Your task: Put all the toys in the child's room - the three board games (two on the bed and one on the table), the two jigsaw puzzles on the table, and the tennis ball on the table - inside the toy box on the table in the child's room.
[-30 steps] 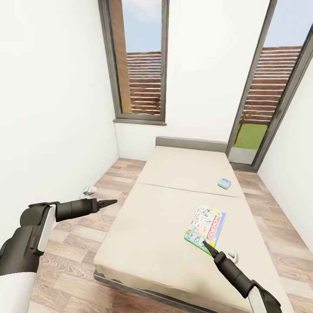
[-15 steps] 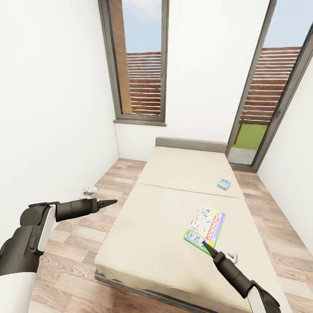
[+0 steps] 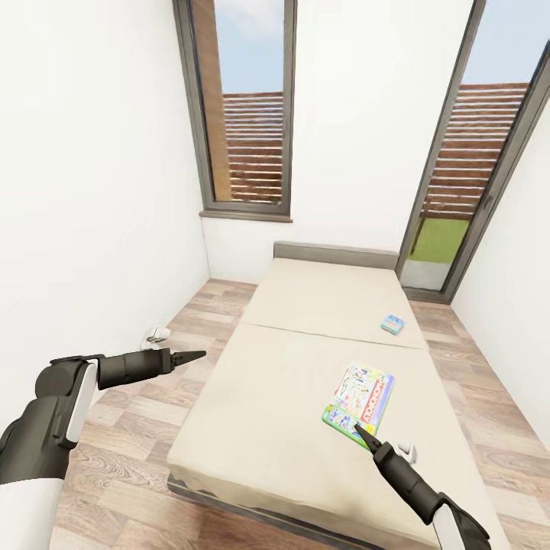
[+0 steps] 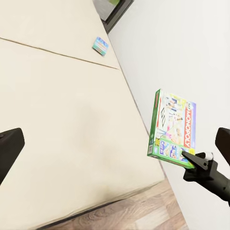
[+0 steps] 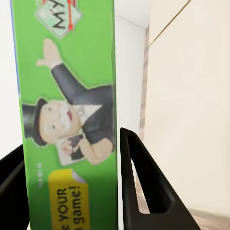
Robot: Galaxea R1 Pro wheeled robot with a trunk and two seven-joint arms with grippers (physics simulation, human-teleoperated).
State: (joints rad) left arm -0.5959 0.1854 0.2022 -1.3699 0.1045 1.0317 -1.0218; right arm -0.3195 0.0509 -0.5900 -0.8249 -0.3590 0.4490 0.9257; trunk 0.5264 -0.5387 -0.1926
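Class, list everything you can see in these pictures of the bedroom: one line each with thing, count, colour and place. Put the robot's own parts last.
Bed: one, beige, filling the middle of the room, headboard against the far wall.
Big board game: one, green-edged box with a colourful lid, between the right gripper's fingers near the bed's right edge.
Small board game: one, blue, lying further up the bed, right side.
Windows: two, grey-framed, in the far wall.
Floor: wood planks, around the bed.
Left gripper: one, black, empty, over the floor left of the bed.
Right gripper: one, black, at the big board game's near edge.
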